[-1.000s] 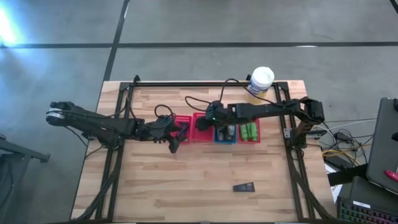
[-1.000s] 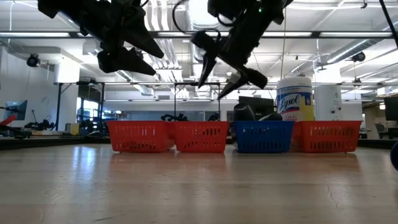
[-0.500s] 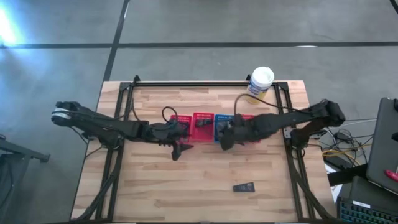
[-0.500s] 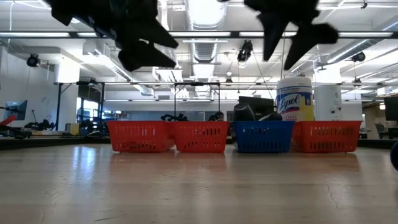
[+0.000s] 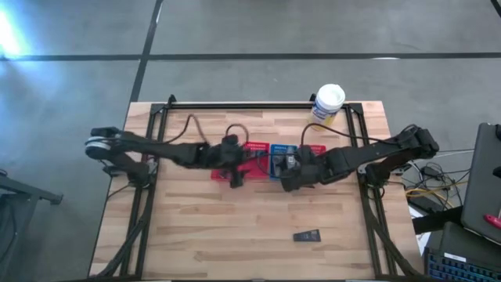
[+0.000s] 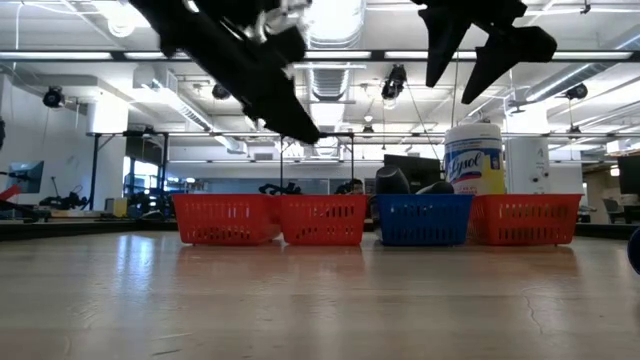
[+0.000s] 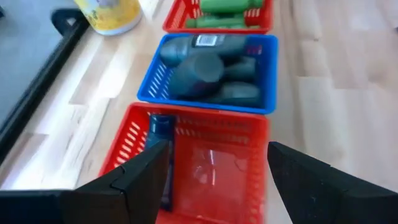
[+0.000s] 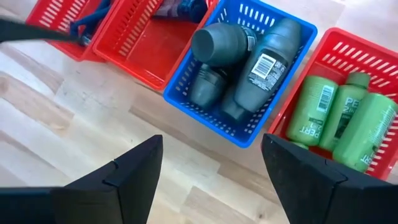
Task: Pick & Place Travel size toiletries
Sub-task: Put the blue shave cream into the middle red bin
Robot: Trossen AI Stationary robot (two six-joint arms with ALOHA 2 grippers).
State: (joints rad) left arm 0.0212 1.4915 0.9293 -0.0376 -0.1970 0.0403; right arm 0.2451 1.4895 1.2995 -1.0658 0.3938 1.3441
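Both grippers hang open in the air and hold nothing. My left gripper (image 5: pixel 235 180) (image 7: pixel 217 171) is above a red basket (image 7: pixel 205 162) that holds a thin dark blue item (image 7: pixel 160 134) by its wall. My right gripper (image 5: pixel 286 185) (image 8: pixel 211 158) hovers over bare table just near of the blue basket (image 8: pixel 186 93), where grey-black tubes (image 8: pixel 249 59) lie. Green bottles (image 8: pixel 345 112) fill the red basket on the right. A flat dark sachet (image 5: pixel 308 235) lies alone on the table near the near edge.
Four mesh baskets stand in a row across the table's middle (image 6: pixel 375 220). The white-lidded yellow canister (image 5: pixel 327 102) stands behind them near the far edge. Black frame rails (image 5: pixel 141 211) run along the table's left and right sides. Bare wood (image 5: pixel 235 235) lies near of the baskets.
My right gripper has drawn back from above the second red basket toward the near edge and to the right, stopping just near of the blue basket. My left gripper has moved right, from above the leftmost red basket to above the next red basket.
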